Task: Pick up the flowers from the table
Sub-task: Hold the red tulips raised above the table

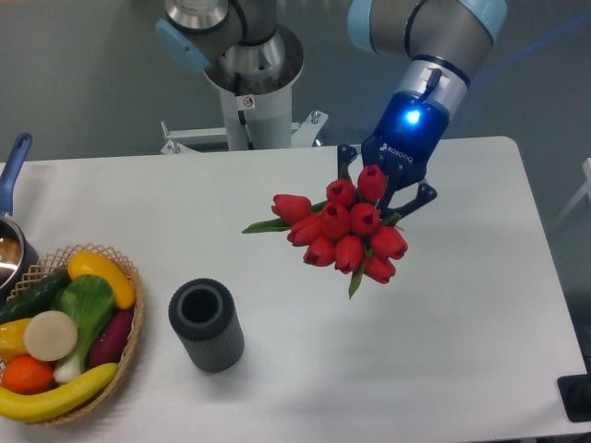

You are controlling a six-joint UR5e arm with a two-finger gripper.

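The flowers (346, 231) are a bunch of red tulips with green leaves, seen head-on from above at the middle right of the white table (462, 305). My gripper (388, 189) is right behind the bunch, its black fingers (420, 197) around the hidden stems, so it appears shut on them. The blooms point toward the camera and seem lifted off the tabletop. The stems are hidden behind the blooms.
A dark grey cylindrical vase (207, 325) stands upright left of centre at the front. A wicker basket (129, 341) of fruit and vegetables sits at the front left. A pot with a blue handle (13, 175) is at the left edge. The robot base (251, 88) stands behind the table.
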